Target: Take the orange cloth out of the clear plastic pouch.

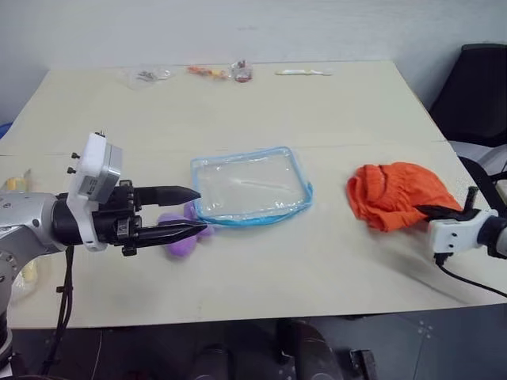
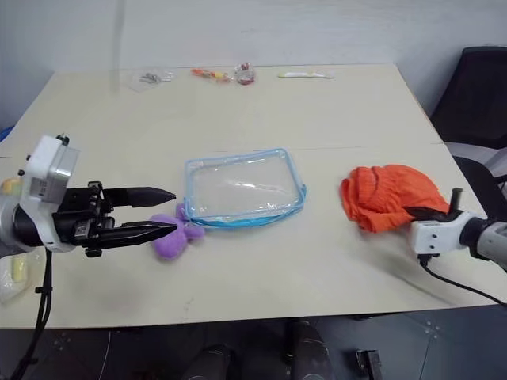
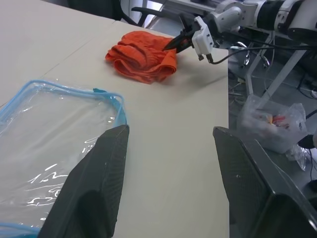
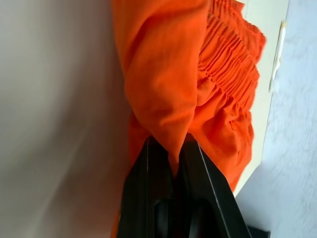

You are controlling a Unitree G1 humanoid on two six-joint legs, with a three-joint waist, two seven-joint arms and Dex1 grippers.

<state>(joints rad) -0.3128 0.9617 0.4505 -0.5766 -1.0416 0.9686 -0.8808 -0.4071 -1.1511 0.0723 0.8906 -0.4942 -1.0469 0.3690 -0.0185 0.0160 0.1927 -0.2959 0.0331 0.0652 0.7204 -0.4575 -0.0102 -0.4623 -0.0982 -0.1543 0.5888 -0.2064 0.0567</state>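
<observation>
The orange cloth (image 1: 400,194) lies bunched on the table's right side, outside the clear plastic pouch (image 1: 250,187). My right gripper (image 1: 435,211) is shut on the cloth's near edge; a fold of the cloth (image 4: 173,89) is pinched between its fingers. The pouch, with its light blue zipper border, lies flat and looks empty at the table's middle. My left gripper (image 1: 195,212) hovers open just left of the pouch, nothing between its fingers (image 3: 94,188). From the left wrist camera I see the pouch (image 3: 49,144), the cloth (image 3: 141,57) and the right gripper (image 3: 174,42).
A purple plush toy (image 1: 181,237) lies beside the pouch's near left corner, under my left fingers. Small items (image 1: 207,72) line the table's far edge. A black chair (image 1: 475,95) stands past the right edge. A plastic bag (image 3: 272,124) of items hangs beyond the table.
</observation>
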